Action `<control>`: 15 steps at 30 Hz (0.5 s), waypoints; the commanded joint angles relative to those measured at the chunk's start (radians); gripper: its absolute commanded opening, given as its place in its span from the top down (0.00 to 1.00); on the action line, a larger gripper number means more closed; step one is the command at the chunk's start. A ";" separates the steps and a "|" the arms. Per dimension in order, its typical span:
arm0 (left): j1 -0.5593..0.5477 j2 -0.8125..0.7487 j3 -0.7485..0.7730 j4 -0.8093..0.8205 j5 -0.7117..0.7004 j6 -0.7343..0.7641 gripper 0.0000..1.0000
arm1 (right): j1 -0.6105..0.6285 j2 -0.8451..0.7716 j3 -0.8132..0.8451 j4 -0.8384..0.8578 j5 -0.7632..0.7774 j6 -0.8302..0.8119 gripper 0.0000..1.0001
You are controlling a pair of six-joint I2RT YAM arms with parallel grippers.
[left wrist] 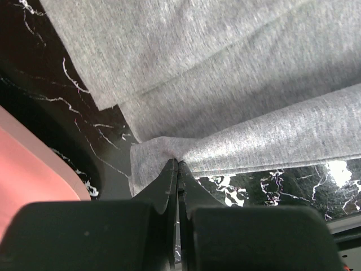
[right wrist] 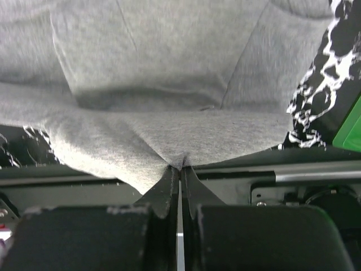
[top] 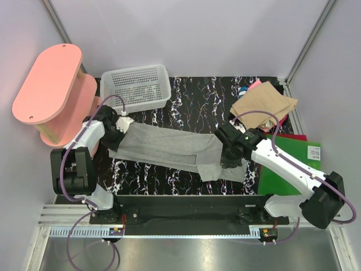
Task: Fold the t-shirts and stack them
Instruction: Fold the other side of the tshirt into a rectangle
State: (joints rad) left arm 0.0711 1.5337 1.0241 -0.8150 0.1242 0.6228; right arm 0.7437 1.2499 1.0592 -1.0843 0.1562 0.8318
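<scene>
Leftward, the left gripper (top: pixel 120 124), arm folded back tight, pinches one end of the grey t-shirt (top: pixel 169 148), stretched across the table's (top: pixel 189 99) middle; the right gripper (top: pixel 228 154), arm reaching inward, clamps the other end. The tan t-shirt (top: pixel 264 104) lies far right.

Pale walls (top: pixel 186 34) surround black marbled table (top: pixel 197 96), pink shelf (top: pixel 51 84).

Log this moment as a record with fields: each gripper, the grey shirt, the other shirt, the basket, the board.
left gripper: shut on the grey t-shirt, at its left end
right gripper: shut on the same shirt, at its right end
grey t-shirt: stretched long and narrow between the two grippers
tan t-shirt: folded, far right corner
white basket: far left, beyond the left gripper
green board: right side, partly under the right arm
</scene>
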 commanded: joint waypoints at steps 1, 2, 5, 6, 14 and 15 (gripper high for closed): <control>0.001 0.042 0.074 0.028 0.006 -0.014 1.00 | -0.044 0.060 0.051 0.076 0.003 -0.074 1.00; -0.001 0.051 0.080 0.028 0.006 -0.014 1.00 | -0.050 0.090 0.062 0.083 0.000 -0.085 1.00; -0.008 0.089 0.120 0.031 -0.004 -0.020 1.00 | -0.063 0.144 0.082 0.112 -0.007 -0.103 1.00; -0.011 0.110 0.143 0.031 -0.009 -0.026 1.00 | -0.069 0.155 0.087 0.122 -0.006 -0.108 1.00; -0.025 0.230 0.241 0.030 -0.023 -0.048 0.97 | -0.142 0.236 0.120 0.165 -0.004 -0.161 1.00; -0.024 0.241 0.249 0.028 -0.026 -0.046 0.94 | -0.155 0.244 0.124 0.176 -0.013 -0.168 1.00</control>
State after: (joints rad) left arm 0.0517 1.7355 1.2198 -0.8047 0.1192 0.5900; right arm 0.6334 1.4746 1.1297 -0.9581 0.1390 0.7101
